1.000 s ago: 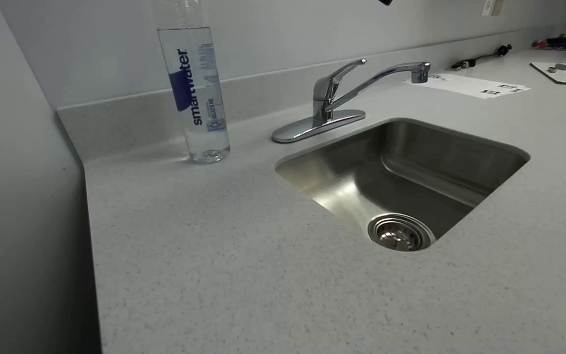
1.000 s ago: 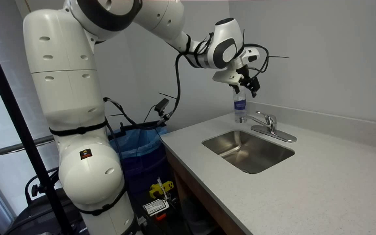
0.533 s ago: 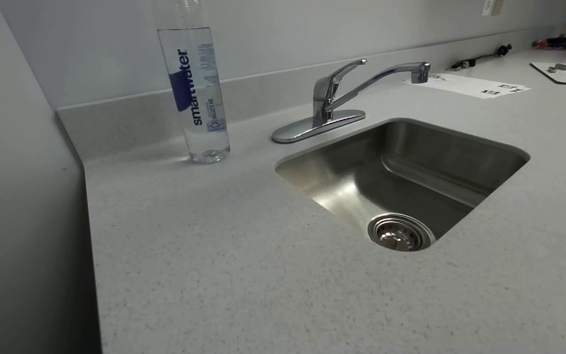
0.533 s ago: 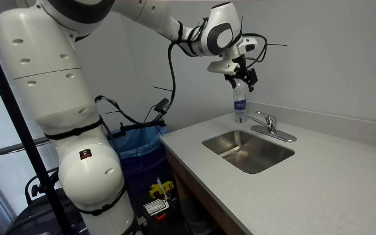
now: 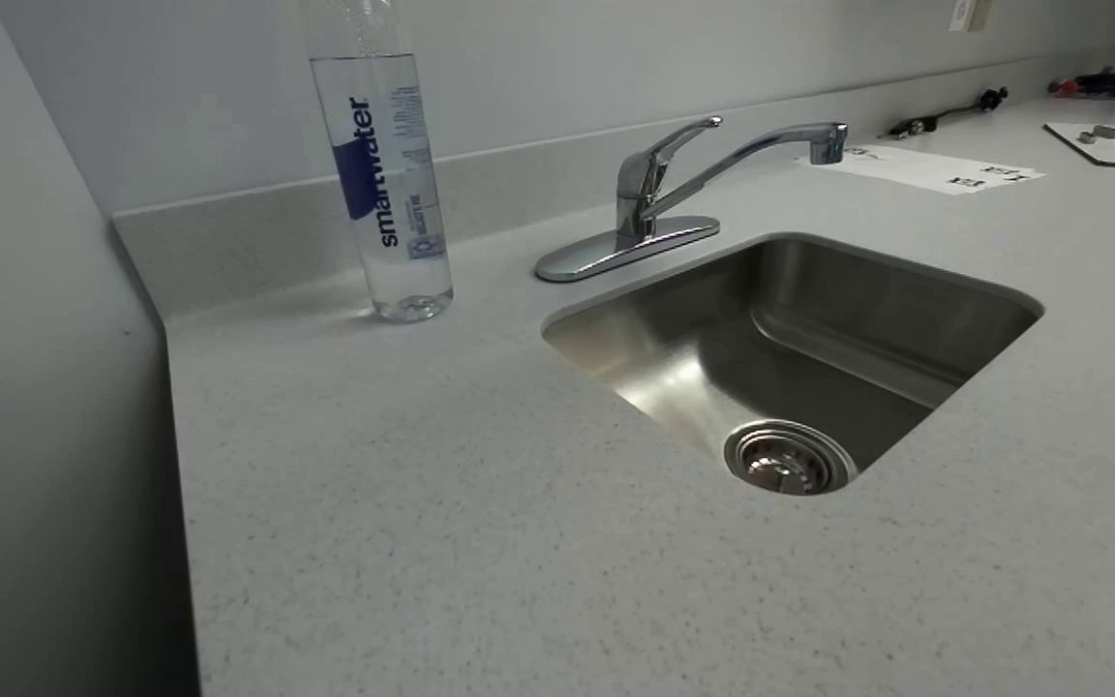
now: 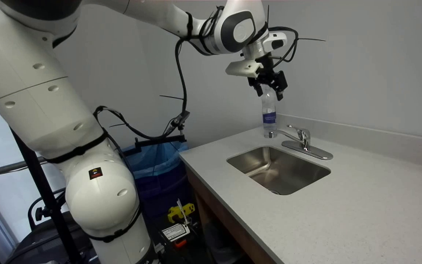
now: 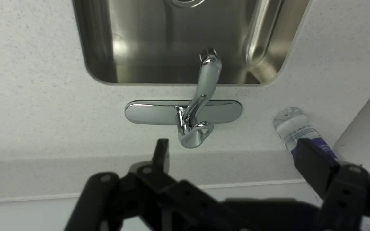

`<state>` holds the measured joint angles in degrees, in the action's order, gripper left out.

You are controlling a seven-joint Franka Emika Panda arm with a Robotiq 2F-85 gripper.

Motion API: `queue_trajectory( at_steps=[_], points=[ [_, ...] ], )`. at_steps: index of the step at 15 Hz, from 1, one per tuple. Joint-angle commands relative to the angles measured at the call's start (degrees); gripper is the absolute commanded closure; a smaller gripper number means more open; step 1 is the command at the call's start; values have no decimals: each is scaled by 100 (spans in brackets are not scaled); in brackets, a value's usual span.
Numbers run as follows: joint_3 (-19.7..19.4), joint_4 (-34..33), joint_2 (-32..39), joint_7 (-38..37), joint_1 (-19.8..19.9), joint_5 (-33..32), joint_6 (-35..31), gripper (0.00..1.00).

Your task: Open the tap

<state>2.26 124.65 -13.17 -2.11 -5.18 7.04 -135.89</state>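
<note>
The chrome tap [image 5: 637,189] stands behind the sink, its long spout reaching over the basin and its short lever slanting upward on top. Both exterior views show it, and so does the wrist view, where the tap [image 7: 191,141] lies just above the fingers. My gripper [image 6: 269,94] hangs in the air higher than the tap, fingers pointing down. From the wrist, the gripper [image 7: 233,144] is wide open with nothing held; its left finger [image 7: 162,154] appears close to the tap's body, with a visible gap.
A clear water bottle [image 5: 398,194] with a blue label stands beside the tap; in the wrist view the right finger overlaps the bottle [image 7: 295,126]. The steel sink [image 6: 233,161] is set into the counter [image 6: 343,205]. A backsplash [image 5: 499,198] and wall rise behind. Papers [image 5: 916,169] lie farther along.
In an exterior view the arm's upper links have swung left and my gripper has risen and shifted slightly left, turning more downward. Tap and bottle are unmoved.
</note>
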Motion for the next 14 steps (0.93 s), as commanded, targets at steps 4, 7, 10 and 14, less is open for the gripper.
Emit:
queue_trajectory(
  at_steps=[4,7,10,14],
  points=[
    [-110,594,-805,55,73,99,248,0],
    [-129,702,-940,33,76,83,257,0],
    [-81,530,-680,11,68,23,133,0],
    [-77,530,-648,11,67,22,131,0]
  ],
)
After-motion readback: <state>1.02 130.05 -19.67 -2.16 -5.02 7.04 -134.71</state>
